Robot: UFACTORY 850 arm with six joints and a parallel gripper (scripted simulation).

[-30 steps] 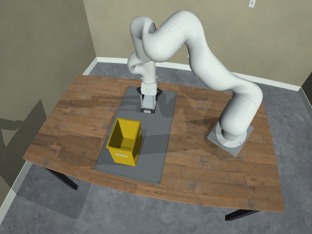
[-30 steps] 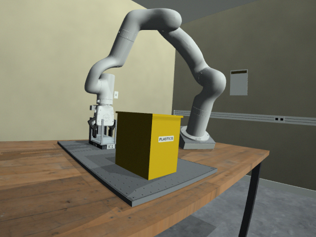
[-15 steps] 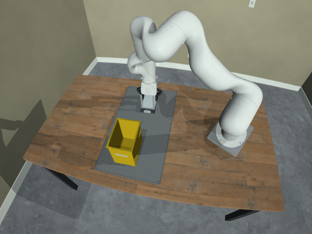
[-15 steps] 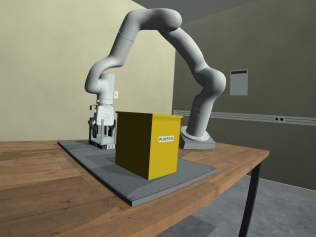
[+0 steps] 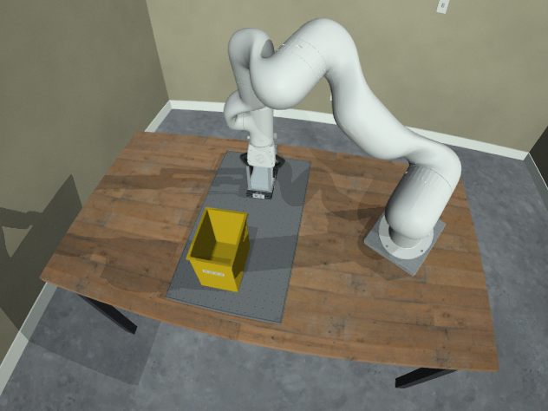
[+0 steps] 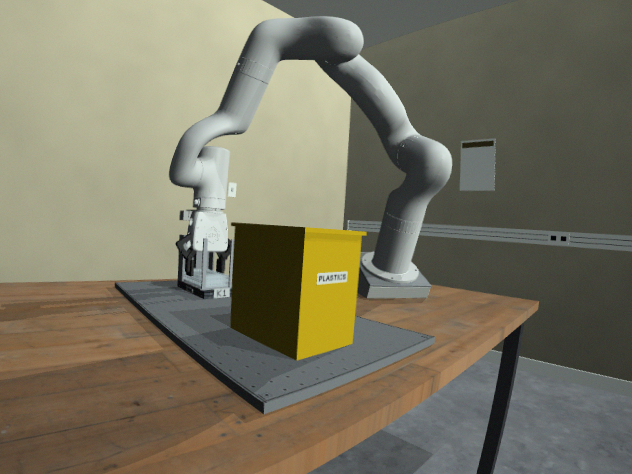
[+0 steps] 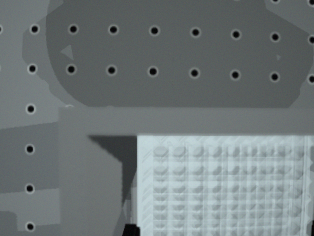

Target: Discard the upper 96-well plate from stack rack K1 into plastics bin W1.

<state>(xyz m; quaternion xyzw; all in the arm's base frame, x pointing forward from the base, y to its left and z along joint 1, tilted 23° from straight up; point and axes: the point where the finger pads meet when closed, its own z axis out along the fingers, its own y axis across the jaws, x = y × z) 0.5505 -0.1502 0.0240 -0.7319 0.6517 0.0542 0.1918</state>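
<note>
The stack rack K1 stands at the far end of the grey perforated mat. The upper 96-well plate is a pale, translucent tray of wells and fills the lower right of the wrist view. My gripper reaches straight down into the rack and is shut on the upper plate across its width. The lower plate is hidden under it. The yellow plastics bin W1 stands upright and open on the mat, nearer the front, with nothing visible inside.
The arm's base is bolted on a grey block at the right of the wooden table. The bin stands close in front of the rack. The rack's posts rise beside the fingers.
</note>
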